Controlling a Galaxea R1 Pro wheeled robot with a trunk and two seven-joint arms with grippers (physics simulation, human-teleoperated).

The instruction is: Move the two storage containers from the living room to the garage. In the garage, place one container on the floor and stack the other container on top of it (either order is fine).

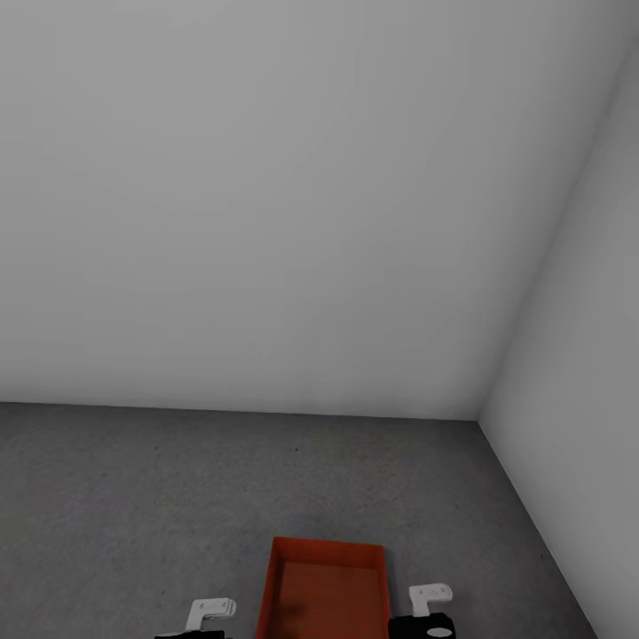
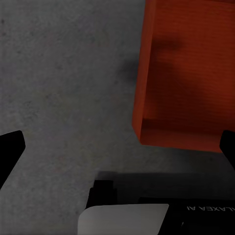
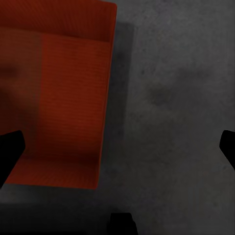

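The garage floor (image 1: pixel 222 479) carries one orange-red storage container (image 1: pixel 324 590) at 6 o'clock in the head view, low-walled, open-topped and empty. The left gripper (image 2: pixel 117 147) and right gripper (image 3: pixel 117 147) flank it, fingers spread wide, holding nothing. Judged next: fetch the second container.

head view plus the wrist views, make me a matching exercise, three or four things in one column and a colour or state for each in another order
Things:
1. rectangular open-top plastic storage container
2. rough speckled floor
3. plain wall
4. left gripper

Colours or states:
a. white-grey
b. open, holding nothing
c. orange-red
d. dark grey

Pairs: 1-c, 2-d, 3-a, 4-b
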